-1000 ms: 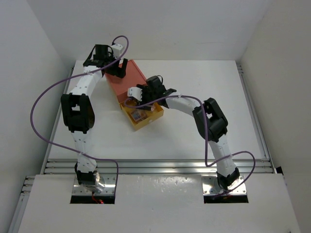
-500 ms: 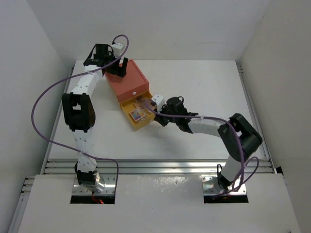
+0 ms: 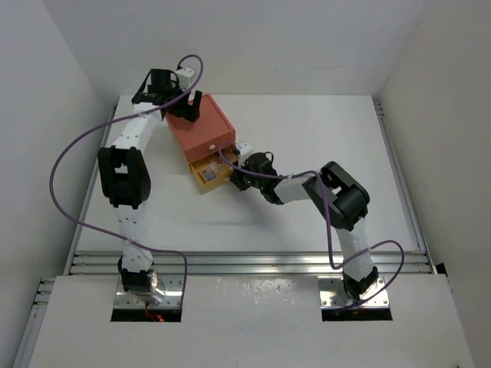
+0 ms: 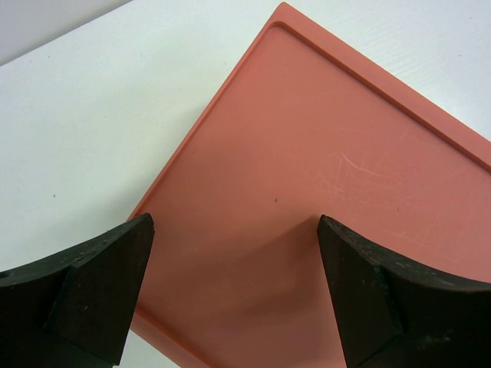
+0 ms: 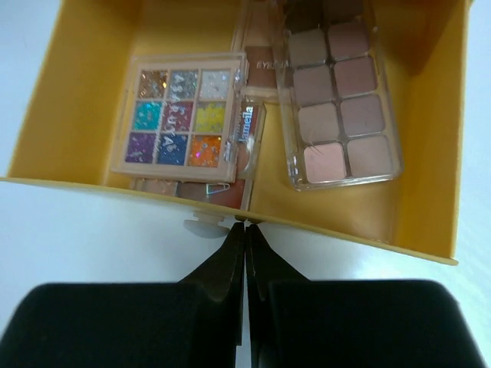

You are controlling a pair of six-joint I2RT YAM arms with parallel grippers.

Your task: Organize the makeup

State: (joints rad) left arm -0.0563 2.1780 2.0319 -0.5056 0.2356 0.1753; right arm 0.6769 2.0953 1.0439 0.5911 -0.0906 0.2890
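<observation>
My right gripper (image 5: 245,230) has shut, empty, tips against the front of the yellow drawer (image 5: 430,153). The drawer now sits further in, with the palettes (image 5: 175,117) inside. My left gripper (image 4: 234,230) stands wide over the box (image 4: 330,176). 1 step remains: full closure.

"EYE" on half-hidden palette (image 5: 261,69), vertical print nearby unreadable

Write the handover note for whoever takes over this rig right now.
Left gripper: open, holding nothing, hovering over the top of the orange-red box.
Right gripper: shut, empty, tips against the front of the yellow drawer, beside its white knob.
Makeup: the multicoloured palette and pink-brown palette lie in the drawer, with other palettes partly under them. No brushes in view.
Done: palettes are in the drawer.
Left: the drawer stands partly open; probably push it shut.
</observation>
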